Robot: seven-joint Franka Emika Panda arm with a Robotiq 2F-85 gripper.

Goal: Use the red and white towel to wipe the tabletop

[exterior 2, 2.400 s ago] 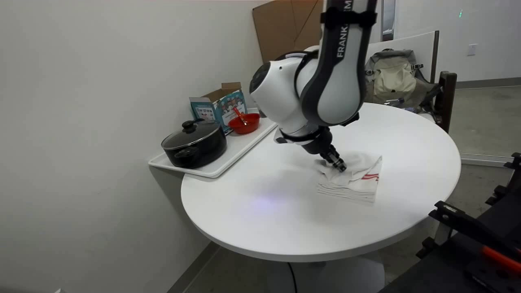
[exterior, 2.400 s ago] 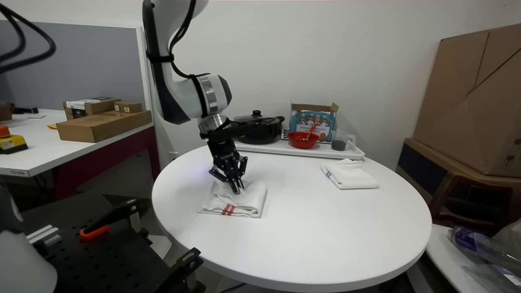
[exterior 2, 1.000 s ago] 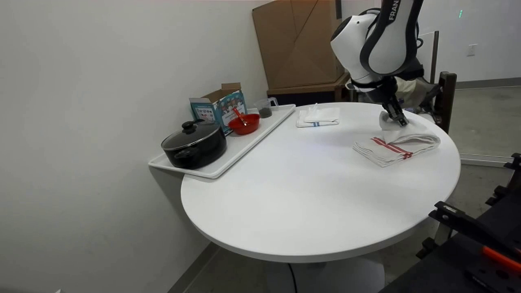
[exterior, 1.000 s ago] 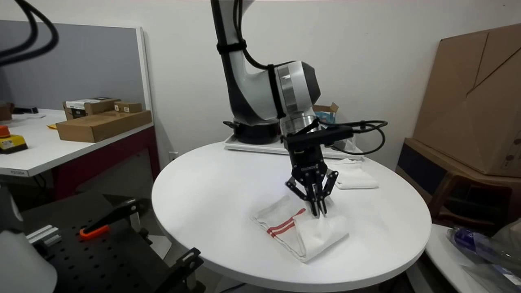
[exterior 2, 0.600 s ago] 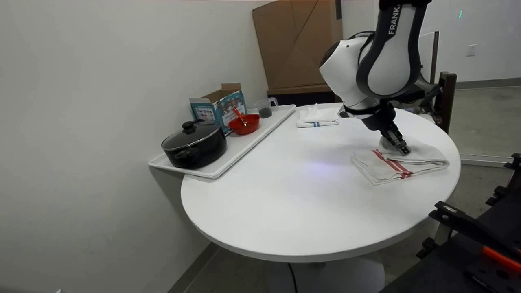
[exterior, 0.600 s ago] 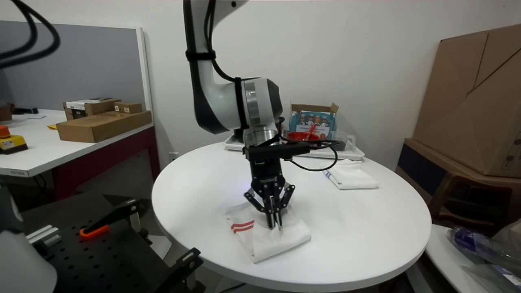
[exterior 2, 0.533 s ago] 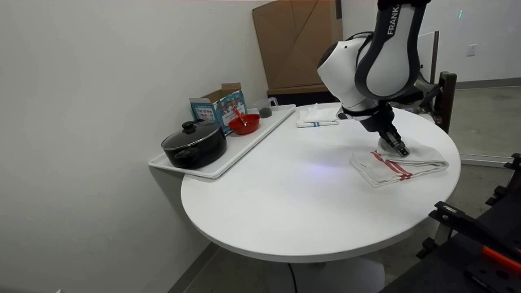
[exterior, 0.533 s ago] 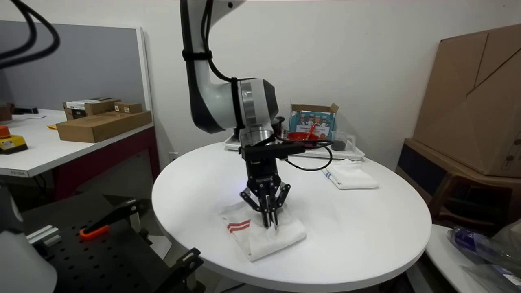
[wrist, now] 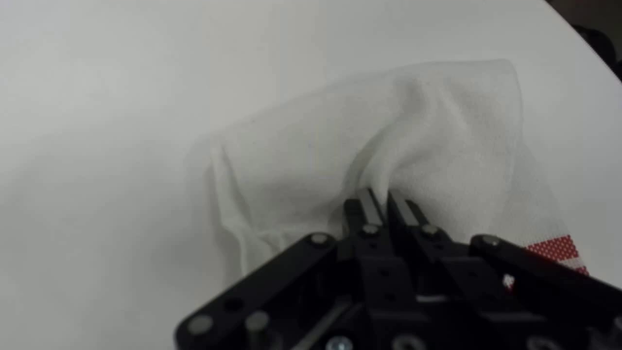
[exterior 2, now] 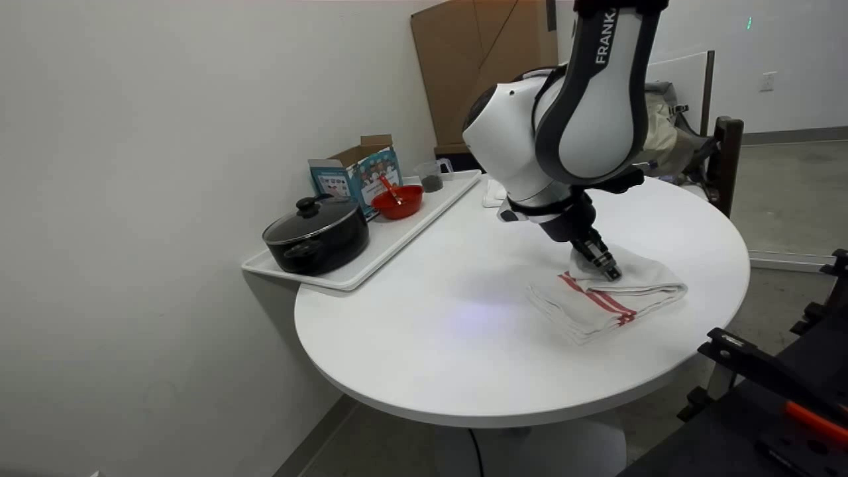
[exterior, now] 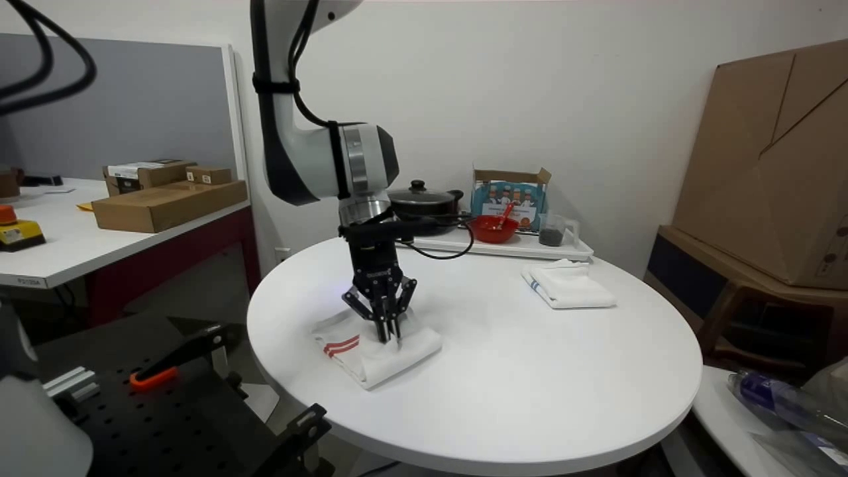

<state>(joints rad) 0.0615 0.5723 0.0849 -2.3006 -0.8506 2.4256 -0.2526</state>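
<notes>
in an exterior view, pot [exterior 2: 315, 237] at nine o'clock from towel [exterior 2: 633, 281] clamped by end effector [exterior 2: 613, 273], towel's red stripes [exterior 2: 604, 301] ten-to-four

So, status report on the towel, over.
Fingers shut on a fold of the red and white towel. Towel resting on the tabletop. Blue-striped cloth apart, perhaps blocking wider wiping.

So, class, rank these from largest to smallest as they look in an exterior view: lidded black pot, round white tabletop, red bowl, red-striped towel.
In an exterior view:
1. round white tabletop
2. red-striped towel
3. lidded black pot
4. red bowl
</notes>
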